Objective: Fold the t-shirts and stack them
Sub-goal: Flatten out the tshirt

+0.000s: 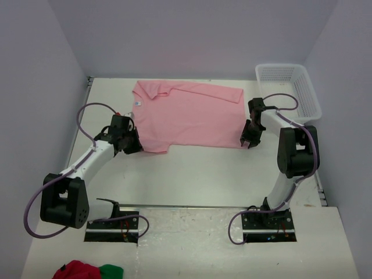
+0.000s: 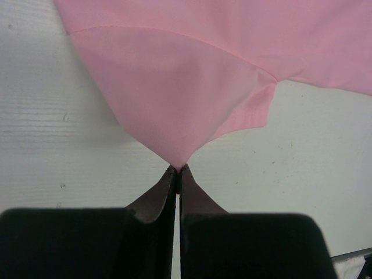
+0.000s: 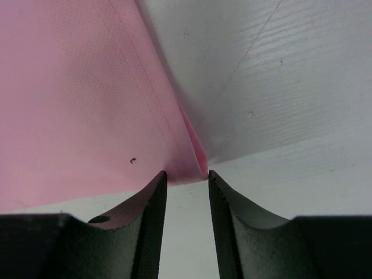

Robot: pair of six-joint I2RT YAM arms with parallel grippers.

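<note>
A red and green cloth [image 1: 87, 271] lies at the near left corner. Further in, the left pincer [image 2: 177, 170] is pressed together and pinches a tip of the pink shirt [image 1: 189, 116] at its left side. The right pincer [image 3: 187, 174] is spread, with the shirt's near right corner just at its tips. The shirt lies flat across the far middle of the white surface [image 1: 192, 174], collar to the left, and a white basket [image 1: 290, 81] sits in the far right corner.
</note>
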